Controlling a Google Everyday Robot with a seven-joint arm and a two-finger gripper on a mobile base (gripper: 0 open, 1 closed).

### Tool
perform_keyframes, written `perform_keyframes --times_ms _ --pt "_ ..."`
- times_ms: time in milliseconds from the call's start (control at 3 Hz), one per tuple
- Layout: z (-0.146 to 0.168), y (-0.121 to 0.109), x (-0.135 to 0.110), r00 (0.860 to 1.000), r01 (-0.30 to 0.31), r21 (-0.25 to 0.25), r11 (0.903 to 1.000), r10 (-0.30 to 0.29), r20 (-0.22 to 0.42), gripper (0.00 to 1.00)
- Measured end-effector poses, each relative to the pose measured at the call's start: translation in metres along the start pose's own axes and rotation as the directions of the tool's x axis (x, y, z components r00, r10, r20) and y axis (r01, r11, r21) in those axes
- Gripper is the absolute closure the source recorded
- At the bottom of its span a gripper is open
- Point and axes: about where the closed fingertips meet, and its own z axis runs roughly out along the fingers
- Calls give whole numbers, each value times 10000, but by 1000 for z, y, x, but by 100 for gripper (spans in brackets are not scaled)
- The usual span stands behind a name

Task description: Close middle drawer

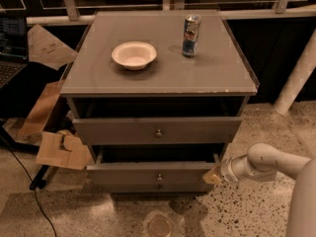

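The middle drawer (148,172) is a shallow grey drawer with a slim front panel and a small round knob (159,177). It stands pulled out from the grey cabinet (158,78), below a taller-fronted drawer (123,131) that is also out a little. My gripper (213,176) comes in from the right on a white arm (266,163). It sits at the right front corner of the middle drawer, touching or nearly touching it.
A white bowl (134,55) and a drink can (191,29) stand on the cabinet top. Cardboard pieces (58,149) and a black cable (29,191) lie on the floor to the left. A white post (296,78) stands at the right. The floor is speckled.
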Motion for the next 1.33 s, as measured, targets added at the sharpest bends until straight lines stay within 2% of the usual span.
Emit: perform_keyframes --times_ms 333,667,1000,1333 --pt "-1 1 2 10000 0 1 10000 0 0 85" --pt "6 -26 -28 9999 123 349 9993 -121 -49 62" --pt "6 -27 -28 9999 125 374 9992 -124 -52 38" --pt "12 -40 -39 9999 131 477 9988 -127 -84 14"
